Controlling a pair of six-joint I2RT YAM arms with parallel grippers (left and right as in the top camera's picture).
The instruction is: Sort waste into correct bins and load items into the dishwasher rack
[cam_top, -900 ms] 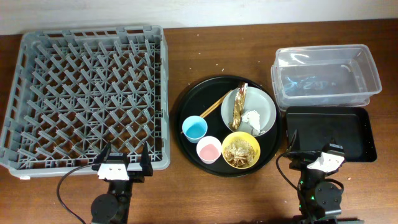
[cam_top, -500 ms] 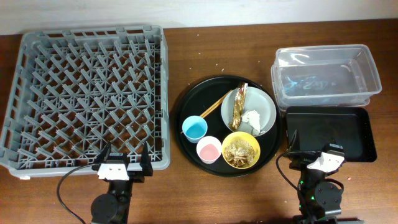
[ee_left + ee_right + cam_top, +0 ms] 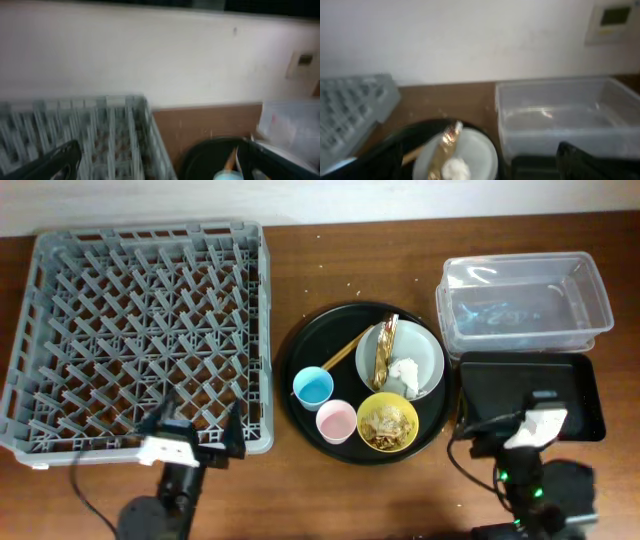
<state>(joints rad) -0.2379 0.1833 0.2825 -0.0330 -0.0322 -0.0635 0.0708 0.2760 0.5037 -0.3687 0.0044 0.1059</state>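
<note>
The grey dishwasher rack (image 3: 140, 330) fills the left side and is empty. On the large round black tray (image 3: 300, 370) stand a light-blue cup (image 3: 313, 387), a pink cup (image 3: 336, 420), a yellow bowl (image 3: 388, 422) with golden crumbs, and a grey plate (image 3: 428, 350). The plate holds the gold foil wrapper (image 3: 383, 352) and white tissue wad (image 3: 405, 373). The chopsticks (image 3: 345, 352) lean on the plate's left edge. My left gripper (image 3: 197, 425) is open at the rack's front edge. My right gripper (image 3: 505, 415) is open over the front of the shallow black tray (image 3: 520, 385).
The clear tub (image 3: 525, 305) stands behind the shallow black tray at the right. In the right wrist view, the wrapper (image 3: 442, 145), tissue (image 3: 452, 169) and tub (image 3: 560, 115) lie ahead. In the left wrist view, the rack (image 3: 90, 135) and round tray (image 3: 200, 157) lie ahead.
Both arms have started moving. The left arm rose slightly, the right arm rose over the shallow black tray. The objects have not moved.
</note>
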